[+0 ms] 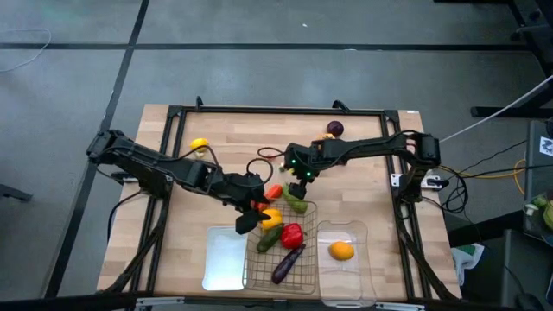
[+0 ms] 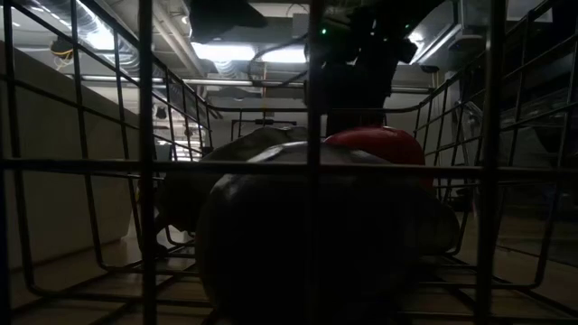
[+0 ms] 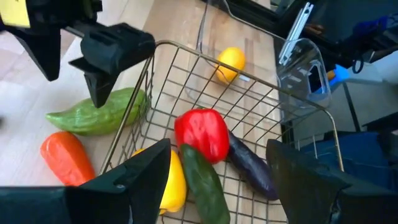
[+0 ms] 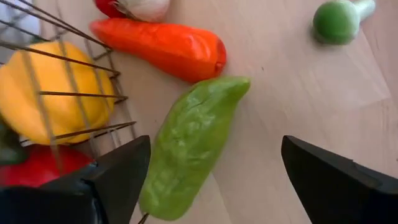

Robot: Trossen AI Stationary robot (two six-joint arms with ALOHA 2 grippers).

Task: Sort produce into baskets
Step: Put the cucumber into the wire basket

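Note:
The wire-mesh basket (image 1: 281, 255) stands at the near middle and holds a red pepper (image 3: 202, 132), a yellow pepper (image 4: 56, 93), a green cucumber (image 3: 205, 186) and a purple eggplant (image 3: 252, 167). Just beyond its far rim, a green pepper (image 4: 193, 143) and an orange carrot (image 4: 161, 46) lie on the table. My right gripper (image 1: 302, 179) hangs open above the green pepper, one finger on either side of it, apart from it. My left gripper (image 3: 217, 180) is open and holds nothing, above the basket's far left corner. An orange fruit (image 1: 342, 250) lies in the clear bin (image 1: 346, 272).
The white tray (image 1: 223, 259) lies left of the basket. A yellow lemon (image 1: 200, 144) sits at the far left of the table and a purple piece (image 1: 334, 130) at the far edge. A small green piece (image 4: 339, 22) lies beyond the green pepper. The two grippers are close together.

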